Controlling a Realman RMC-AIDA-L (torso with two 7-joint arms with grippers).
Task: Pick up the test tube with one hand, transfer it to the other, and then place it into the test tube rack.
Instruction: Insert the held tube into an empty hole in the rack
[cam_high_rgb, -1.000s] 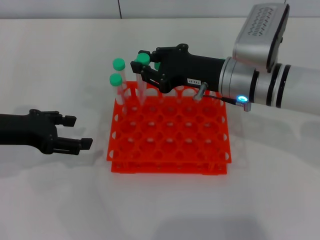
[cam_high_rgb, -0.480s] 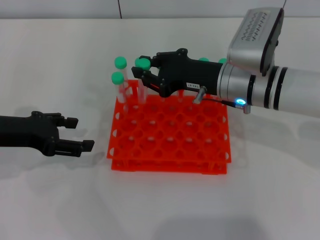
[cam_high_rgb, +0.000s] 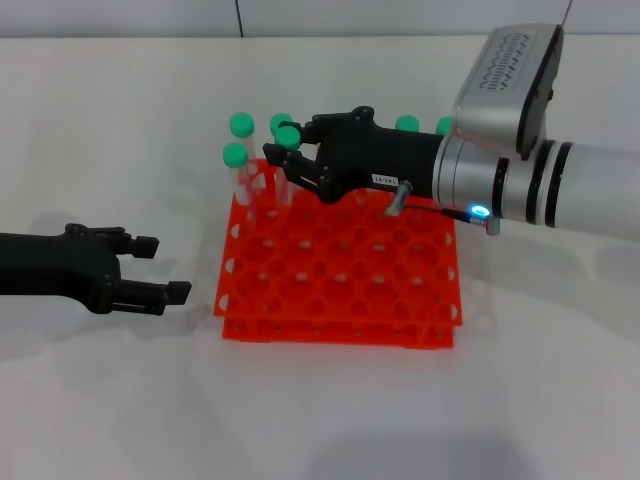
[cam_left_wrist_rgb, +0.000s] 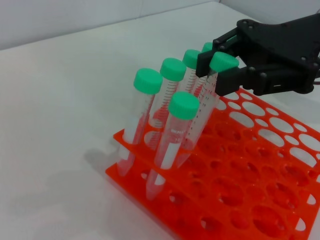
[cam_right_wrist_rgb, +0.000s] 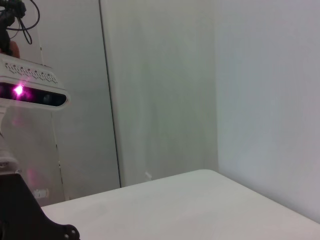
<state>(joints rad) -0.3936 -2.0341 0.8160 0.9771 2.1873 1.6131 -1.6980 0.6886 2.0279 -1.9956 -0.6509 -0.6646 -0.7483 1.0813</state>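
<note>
The orange-red test tube rack (cam_high_rgb: 340, 285) stands mid-table. My right gripper (cam_high_rgb: 288, 144), black with a white label and a blue wrist light, hangs over the rack's back left corner. It is shut on the green-capped test tube (cam_high_rgb: 289, 134). In the left wrist view the right gripper (cam_left_wrist_rgb: 218, 71) pinches this test tube (cam_left_wrist_rgb: 223, 62) just below the cap, and the tube's lower end slants down into a hole of the rack (cam_left_wrist_rgb: 250, 195). My left gripper (cam_high_rgb: 165, 267) rests open and empty near the table, left of the rack.
Other green-capped tubes stand in the rack's back left holes (cam_high_rgb: 240, 124) (cam_high_rgb: 234, 154) (cam_left_wrist_rgb: 148, 81) (cam_left_wrist_rgb: 183, 105), close beside the held one. Two more green caps (cam_high_rgb: 407, 124) show behind my right wrist. The right wrist view shows walls, a table edge, a camera with a pink light and part of the black gripper.
My right gripper has come down and slightly forward with the test tube, lowering its cap toward the level of the neighbouring caps. The left gripper has barely moved.
</note>
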